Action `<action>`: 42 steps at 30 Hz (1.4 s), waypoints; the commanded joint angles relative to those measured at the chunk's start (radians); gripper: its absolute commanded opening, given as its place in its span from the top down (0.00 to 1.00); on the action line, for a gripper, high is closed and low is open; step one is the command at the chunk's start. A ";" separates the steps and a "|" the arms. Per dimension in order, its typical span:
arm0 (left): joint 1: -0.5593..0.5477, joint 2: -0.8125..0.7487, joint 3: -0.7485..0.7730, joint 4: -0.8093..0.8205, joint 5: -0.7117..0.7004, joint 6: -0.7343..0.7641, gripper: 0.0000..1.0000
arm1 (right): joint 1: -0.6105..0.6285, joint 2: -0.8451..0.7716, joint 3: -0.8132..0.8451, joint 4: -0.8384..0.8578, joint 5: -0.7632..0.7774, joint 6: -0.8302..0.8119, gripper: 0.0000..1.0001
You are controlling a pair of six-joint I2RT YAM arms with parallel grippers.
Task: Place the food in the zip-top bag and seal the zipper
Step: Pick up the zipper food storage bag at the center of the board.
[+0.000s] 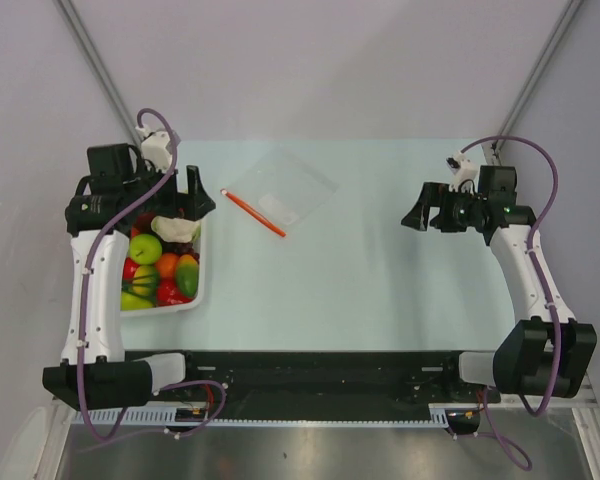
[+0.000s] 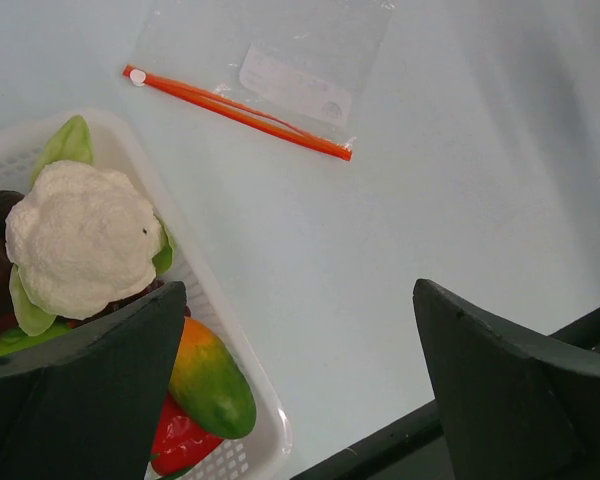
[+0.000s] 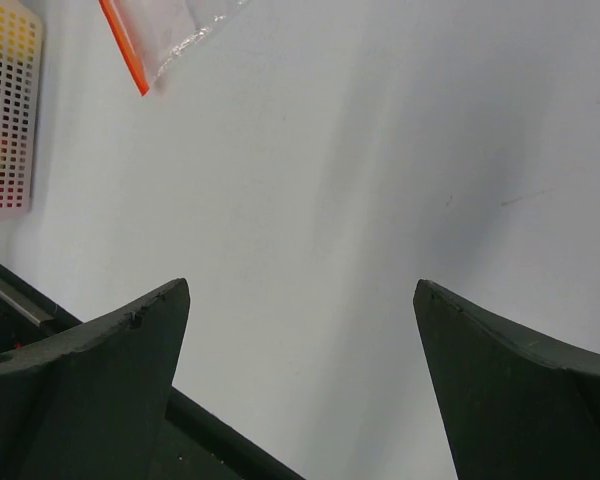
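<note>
The left jaws gape empty above the food, the right jaws gape empty, the zip-top bag between them.

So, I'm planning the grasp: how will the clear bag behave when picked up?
The zip-top bag lies flat and thin on the table, so it will probably droop limply. Its glossy film looks light and slippery; a push would likely slide it. The zipper strip seems its stiffest edge, likely best for pinching.
</note>
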 commanded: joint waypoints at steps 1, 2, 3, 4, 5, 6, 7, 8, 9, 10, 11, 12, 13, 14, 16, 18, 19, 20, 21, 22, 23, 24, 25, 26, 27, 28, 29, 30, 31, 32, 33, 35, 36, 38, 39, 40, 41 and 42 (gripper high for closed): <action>-0.014 0.029 0.051 0.014 -0.011 0.046 0.00 | 0.005 -0.034 0.011 0.037 -0.039 0.008 0.00; -0.016 0.040 0.083 0.005 -0.032 0.065 0.00 | 0.005 -0.034 0.010 0.036 -0.045 -0.002 0.00; -0.019 0.051 0.100 -0.006 -0.044 0.099 0.00 | 0.007 -0.031 0.010 0.031 -0.059 0.000 0.00; -0.020 0.063 0.117 -0.009 -0.053 0.115 0.00 | 0.007 -0.032 0.008 0.033 -0.062 0.001 0.00; -0.024 0.083 0.148 -0.010 -0.082 0.130 0.00 | 0.008 -0.032 0.004 0.036 -0.062 0.000 0.00; -0.030 0.095 0.159 -0.007 -0.093 0.162 0.00 | 0.008 -0.034 0.002 0.039 -0.062 0.000 0.00; -0.031 0.103 0.169 -0.004 -0.098 0.179 0.00 | 0.010 -0.032 0.000 0.039 -0.061 0.000 0.00; -0.031 0.117 0.180 0.002 -0.097 0.196 0.00 | 0.010 -0.032 0.000 0.039 -0.062 0.001 0.00; -0.039 0.122 0.185 0.016 -0.100 0.234 0.00 | 0.010 -0.034 -0.001 0.037 -0.062 0.000 0.00; -0.043 0.128 0.186 0.025 -0.101 0.253 0.00 | 0.010 -0.034 -0.003 0.036 -0.065 -0.002 0.00; -0.048 0.132 0.182 0.034 -0.100 0.273 0.00 | 0.010 -0.035 -0.006 0.036 -0.065 0.000 0.00; -0.054 0.132 0.174 0.063 -0.071 0.326 0.00 | 0.010 -0.035 -0.007 0.037 -0.064 -0.002 0.00; -0.060 0.128 0.164 0.086 -0.057 0.354 0.00 | 0.010 -0.041 -0.010 0.040 -0.062 -0.002 0.00; -0.065 0.120 0.124 0.117 -0.043 0.380 0.00 | 0.010 -0.043 -0.013 0.040 -0.059 0.000 0.00; -0.070 0.071 0.056 0.253 0.014 0.466 0.00 | 0.010 -0.041 -0.010 0.040 -0.050 0.000 0.00; -0.071 -0.004 -0.097 0.450 0.101 0.553 0.00 | 0.010 -0.038 -0.007 0.039 -0.035 0.003 0.00; -0.071 -0.025 -0.155 0.517 0.135 0.588 0.00 | 0.010 -0.037 -0.006 0.042 -0.024 0.007 0.00; -0.071 -0.050 -0.266 0.634 0.161 0.671 0.00 | 0.010 -0.031 -0.003 0.042 -0.009 0.011 0.00; -0.071 -0.065 -0.318 0.693 0.176 0.708 0.00 | 0.010 -0.027 -0.001 0.042 -0.003 0.014 0.00; -0.108 -0.081 -0.399 0.735 0.181 0.749 0.00 | 0.008 -0.027 0.003 0.045 0.003 0.018 0.00; -0.123 -0.078 -0.424 0.764 0.174 0.865 0.00 | 0.007 -0.021 0.004 0.049 0.014 0.038 0.00; -0.155 -0.070 -0.445 0.764 0.160 0.923 0.00 | 0.005 -0.018 0.005 0.059 0.034 0.046 0.00; -0.166 -0.043 -0.474 0.764 0.145 0.970 0.01 | 0.002 -0.015 0.005 0.062 0.039 0.052 0.00; -0.172 -0.027 -0.488 0.775 0.146 1.041 0.00 | -0.002 -0.011 0.008 0.068 0.046 0.063 0.00; -0.180 -0.010 -0.501 0.784 0.146 1.069 0.00 | -0.012 -0.003 0.011 0.072 0.048 0.067 0.00; -0.186 0.005 -0.528 0.800 0.137 1.092 0.00 | -0.016 0.002 0.014 0.072 0.048 0.070 0.00; -0.191 0.037 -0.542 0.847 0.128 1.124 0.00 | -0.022 0.008 0.022 0.069 0.045 0.070 0.00; -0.206 0.053 -0.554 0.864 0.118 1.144 0.01 | -0.029 0.021 0.027 0.065 0.043 0.069 0.00; -0.214 0.071 -0.576 0.878 0.111 1.167 0.02 | -0.032 0.026 0.030 0.062 0.042 0.067 0.00; -0.223 0.106 -0.587 0.916 0.089 1.210 0.02 | -0.033 0.034 0.031 0.056 0.036 0.066 0.00; -0.241 0.123 -0.596 0.931 0.078 1.231 0.04 | -0.036 0.041 0.034 0.054 0.033 0.063 0.00; -0.264 0.189 -0.602 0.957 0.054 1.288 0.06 | -0.036 0.046 0.034 0.056 0.039 0.063 0.00; -0.270 0.218 -0.597 0.959 0.045 1.297 0.08 | -0.038 0.049 0.033 0.056 0.046 0.064 0.00; -0.292 0.272 -0.568 0.964 -0.004 1.319 0.13 | -0.039 0.051 0.033 0.057 0.059 0.063 0.00; -0.298 0.331 -0.555 0.993 -0.020 1.322 0.15 | -0.041 0.051 0.031 0.059 0.060 0.063 0.00; -0.301 0.356 -0.530 1.002 -0.029 1.324 0.17 | -0.041 0.052 0.031 0.056 0.062 0.063 0.00; -0.307 0.387 -0.513 1.010 -0.040 1.325 0.21 | -0.041 0.054 0.033 0.056 0.060 0.063 0.00; -0.310 0.436 -0.498 1.007 -0.061 1.330 0.22 | -0.041 0.055 0.034 0.056 0.060 0.060 0.00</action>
